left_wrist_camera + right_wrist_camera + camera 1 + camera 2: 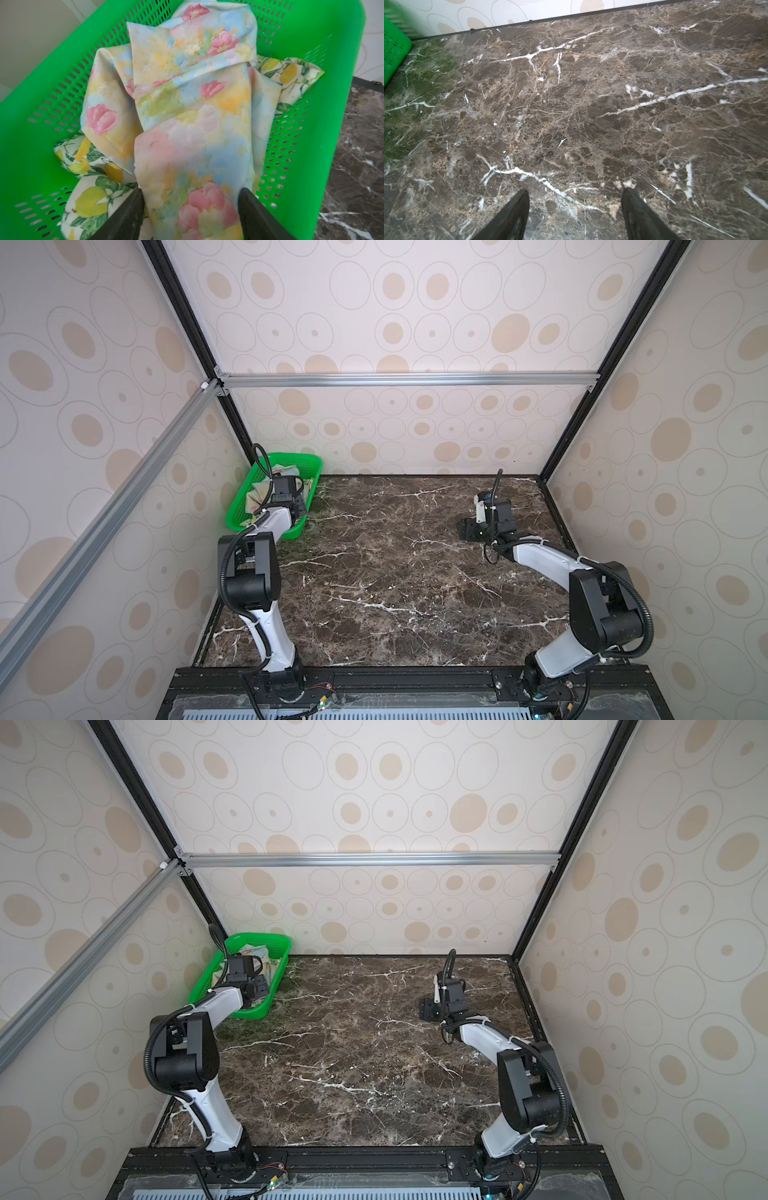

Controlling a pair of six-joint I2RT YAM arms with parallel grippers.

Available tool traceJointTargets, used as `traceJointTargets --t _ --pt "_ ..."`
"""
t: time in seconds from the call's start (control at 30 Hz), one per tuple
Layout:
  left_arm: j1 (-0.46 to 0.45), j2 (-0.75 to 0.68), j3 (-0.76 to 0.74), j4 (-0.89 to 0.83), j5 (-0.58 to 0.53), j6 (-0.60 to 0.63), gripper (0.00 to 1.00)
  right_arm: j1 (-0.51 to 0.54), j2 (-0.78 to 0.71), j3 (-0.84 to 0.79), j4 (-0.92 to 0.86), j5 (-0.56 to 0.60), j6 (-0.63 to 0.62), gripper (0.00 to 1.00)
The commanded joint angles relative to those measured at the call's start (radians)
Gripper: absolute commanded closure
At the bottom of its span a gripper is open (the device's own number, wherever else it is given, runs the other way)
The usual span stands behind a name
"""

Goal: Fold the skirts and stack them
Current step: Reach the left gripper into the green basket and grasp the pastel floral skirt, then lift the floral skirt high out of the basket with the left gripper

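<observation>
Both skirts are in the green basket (41, 87), which sits at the far left corner of the counter (571, 108) in both top views. The flower skirt (187, 108) lies on top, all bunched up. The lemon skirt (91, 199) is under it and peeks out at two sides. Nothing is folded yet.

The left claw (190, 195) hangs over the basket with its two fingers wide apart. A bump of the flower skirt shows between them, but the claw is not pinching it. I cannot tell if the fingers touch the cloth. The right claw (575, 195) is wide too, holds nothing, and hangs over the bare counter, well apart from the basket.

The skirts look thin, soft and light. They will flop and droop, but will not break. A good spot to grab, I think, is that raised bump or a sewn edge of the flower skirt. A deep grab could catch the lemon skirt too.
</observation>
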Motion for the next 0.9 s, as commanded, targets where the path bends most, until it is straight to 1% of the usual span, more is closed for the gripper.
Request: traceJointTargets --t 0.0,0.13,0.27,0.37,0.43,0.5,0.7,0.87 --pt "0.004 0.004 -0.01 0.029 0.017 -0.03 0.29 0.004 0.017 0.022 -0.003 -0.039 0.016 0.27" --pt "0.004 0.011 -0.025 0.072 0.027 -0.033 0.32 0.004 0.023 0.029 -0.003 -0.054 0.025 0.27" --pt "0.006 0.022 -0.038 0.105 0.032 -0.032 0.43 0.004 0.024 0.036 0.002 -0.078 0.034 0.27" --pt "0.007 0.023 -0.051 0.129 0.038 -0.033 0.61 0.004 0.024 0.04 0.001 -0.087 0.04 0.27" --pt "0.007 0.018 -0.06 0.146 0.048 -0.035 0.83 0.004 0.022 0.044 -0.003 -0.088 0.044 0.28" --pt "0.009 0.011 -0.06 0.152 0.063 -0.034 1.0 0.004 0.019 0.045 -0.004 -0.09 0.046 0.28" --pt "0.009 -0.069 -0.067 0.179 0.123 -0.036 1.0 0.004 0.009 0.067 -0.038 -0.097 0.043 0.31" --pt "0.008 -0.17 -0.027 0.158 0.161 -0.027 1.0 0.007 -0.021 0.071 -0.049 -0.098 0.047 0.31"
